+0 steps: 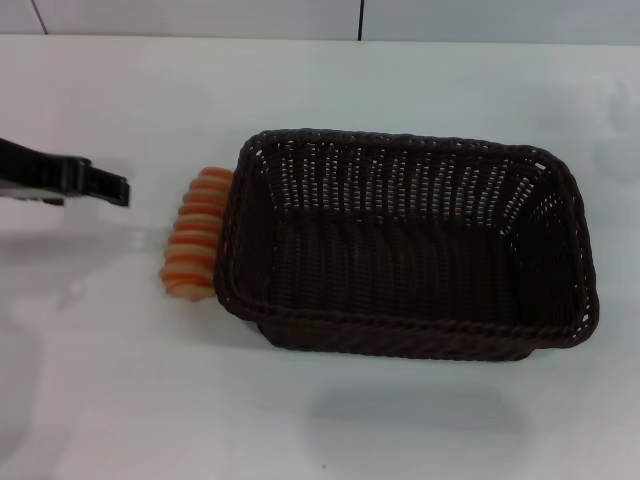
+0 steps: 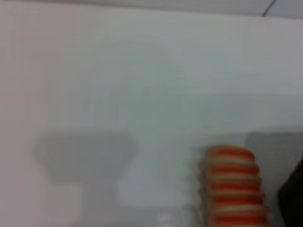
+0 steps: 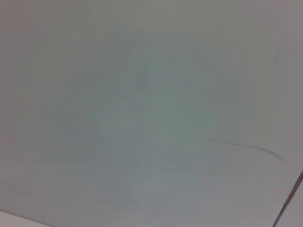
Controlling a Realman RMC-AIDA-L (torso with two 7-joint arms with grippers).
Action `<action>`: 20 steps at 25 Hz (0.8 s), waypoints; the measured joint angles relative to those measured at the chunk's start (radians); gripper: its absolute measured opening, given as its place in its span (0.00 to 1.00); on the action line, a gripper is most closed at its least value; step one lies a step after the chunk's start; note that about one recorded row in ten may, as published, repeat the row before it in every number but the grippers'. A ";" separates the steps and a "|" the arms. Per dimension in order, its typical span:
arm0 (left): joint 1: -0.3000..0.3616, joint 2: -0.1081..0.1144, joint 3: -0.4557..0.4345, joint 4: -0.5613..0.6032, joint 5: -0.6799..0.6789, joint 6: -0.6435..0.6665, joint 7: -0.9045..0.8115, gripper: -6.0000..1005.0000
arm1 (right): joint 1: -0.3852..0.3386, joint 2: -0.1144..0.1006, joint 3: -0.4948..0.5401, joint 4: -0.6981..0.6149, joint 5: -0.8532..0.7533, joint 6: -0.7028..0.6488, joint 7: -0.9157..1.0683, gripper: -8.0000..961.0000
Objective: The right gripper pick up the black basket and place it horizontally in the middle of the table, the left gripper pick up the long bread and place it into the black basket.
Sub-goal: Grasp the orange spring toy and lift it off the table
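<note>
Black basket (image 1: 410, 245) sits long side across mid-worktop (image 1: 120, 400), open side up. Long bread (image 1: 196, 233) lies at its nine o'clock, touching the rim, outside it. Left claw (image 1: 112, 188) hovers at the bread's ten o'clock, apart from it; clenched or released, I cannot tell. Right claw is out of sight.

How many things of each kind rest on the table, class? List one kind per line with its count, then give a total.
Black basket: 1
Long bread: 1
Total: 2, both on the white table; the left end effector hangs beside the bread and is not counted.
</note>
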 joint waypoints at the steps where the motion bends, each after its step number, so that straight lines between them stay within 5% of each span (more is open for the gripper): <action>1: 0.000 0.000 0.006 0.013 -0.008 0.002 -0.001 0.77 | 0.000 0.000 0.000 0.000 0.000 0.000 0.000 0.42; 20: 0.015 -0.001 0.060 0.170 -0.129 0.095 0.001 0.77 | 0.011 -0.001 0.007 0.010 -0.014 -0.001 0.000 0.43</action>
